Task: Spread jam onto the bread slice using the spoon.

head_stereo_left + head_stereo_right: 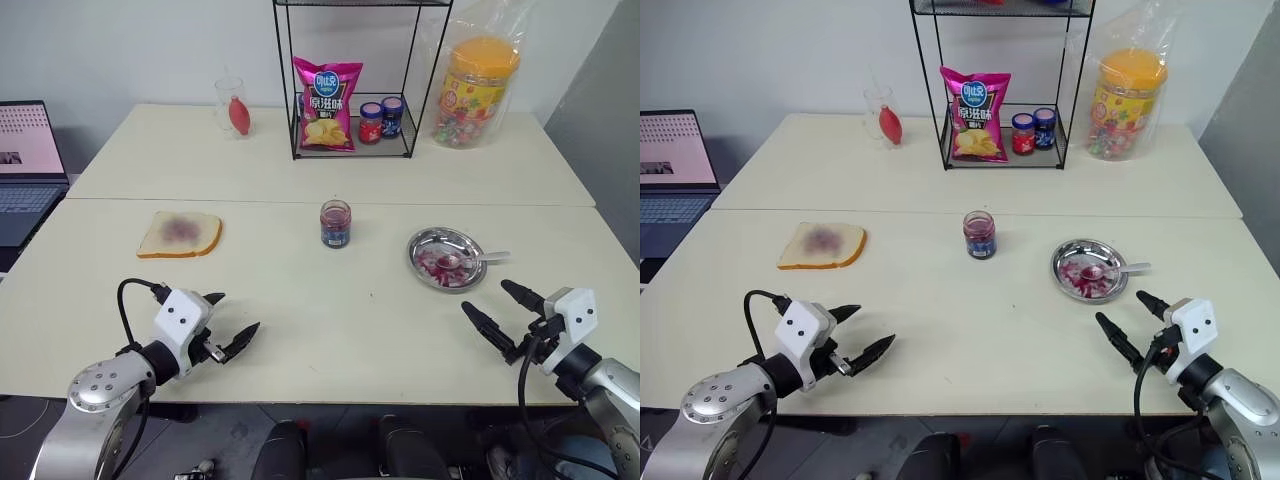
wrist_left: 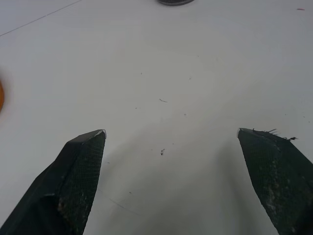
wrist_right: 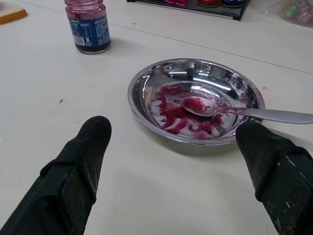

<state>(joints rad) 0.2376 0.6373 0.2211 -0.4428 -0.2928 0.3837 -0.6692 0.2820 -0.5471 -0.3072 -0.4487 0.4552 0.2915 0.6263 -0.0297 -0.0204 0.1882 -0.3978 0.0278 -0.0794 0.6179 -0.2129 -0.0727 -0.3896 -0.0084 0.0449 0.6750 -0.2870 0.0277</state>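
Silvery spoon [image 3: 234, 110] rests in the dish [image 3: 146, 83] near the table's [image 1: 330, 310] right edge; I see both pincers, left [image 1: 228, 322] and right [image 1: 492, 298], spread and empty.

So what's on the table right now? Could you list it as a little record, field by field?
bread slice: flat on the table, purplish stain in its middle
jam jar: upright, mid-table, no lid
metal dish: smeared with jam
spoon: bowl in the dish, handle over the rim
left gripper: open, holding nothing
right gripper: open, near the dish, holding nothing
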